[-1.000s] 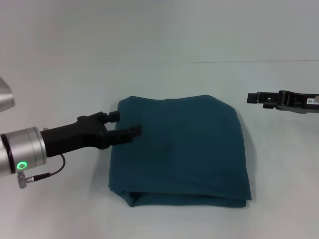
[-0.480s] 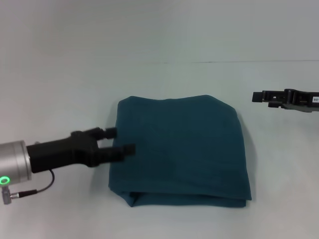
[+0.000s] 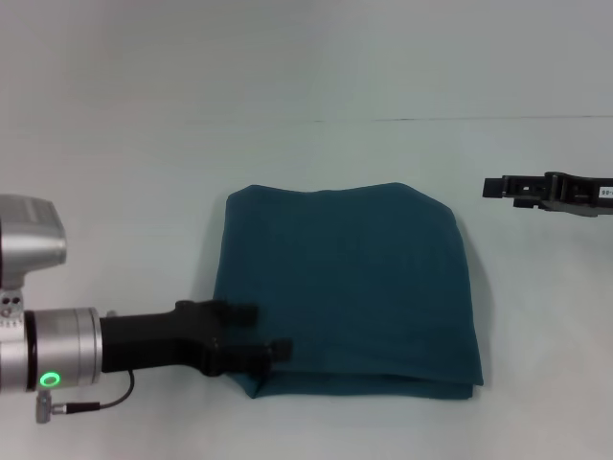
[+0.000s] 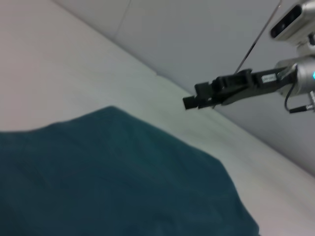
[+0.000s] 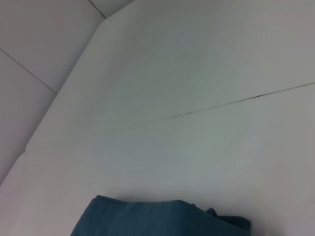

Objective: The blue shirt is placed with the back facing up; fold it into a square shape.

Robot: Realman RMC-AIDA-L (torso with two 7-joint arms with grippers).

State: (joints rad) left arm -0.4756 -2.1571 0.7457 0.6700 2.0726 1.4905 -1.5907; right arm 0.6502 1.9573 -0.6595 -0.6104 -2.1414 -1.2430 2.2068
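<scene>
With the dark teal-blue soft cloth shirt (image 3: 350,287) already folded near-square, its near-left corner is best tidied gently by the open, empty left gripper (image 3: 257,332), while the right gripper (image 3: 494,188), its opening indiscernible, is parked beyond the shirt's far-right corner.

From my left wrist I see the blue shirt (image 4: 113,177) spread low across the white tabletop (image 4: 59,73), its plain surface gently rumpled. Beyond it my right gripper (image 4: 189,100) hangs above the table's far edge, well apart from the cloth, its dark arm reaching in from the side.
</scene>
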